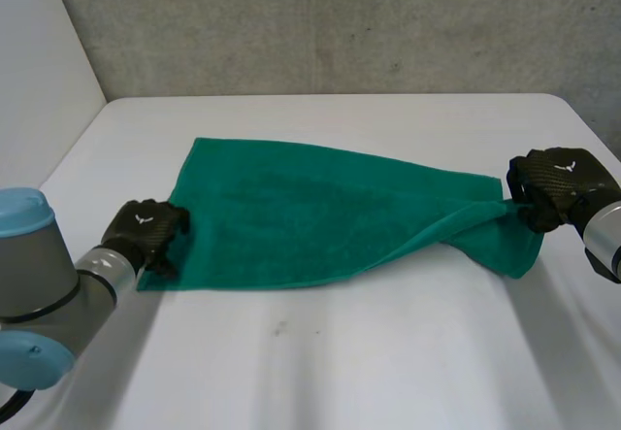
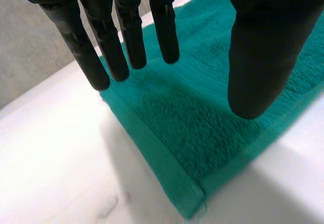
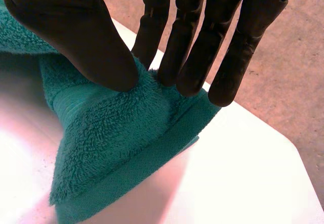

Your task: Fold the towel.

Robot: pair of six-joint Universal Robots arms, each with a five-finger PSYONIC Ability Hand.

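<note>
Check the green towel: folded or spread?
Mostly spread, not folded: the green terry towel lies flat in one layer; its right end is bunched, pinched by the right hand.

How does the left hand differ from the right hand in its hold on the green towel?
The left hand has straight, spread fingers over the towel's near corner and grips nothing; the right hand pinches the opposite end between thumb and fingers. Under the left hand the towel lies flat; at the right hand it is bunched and raised off the table. Both hands are black and at the towel's ends.
</note>
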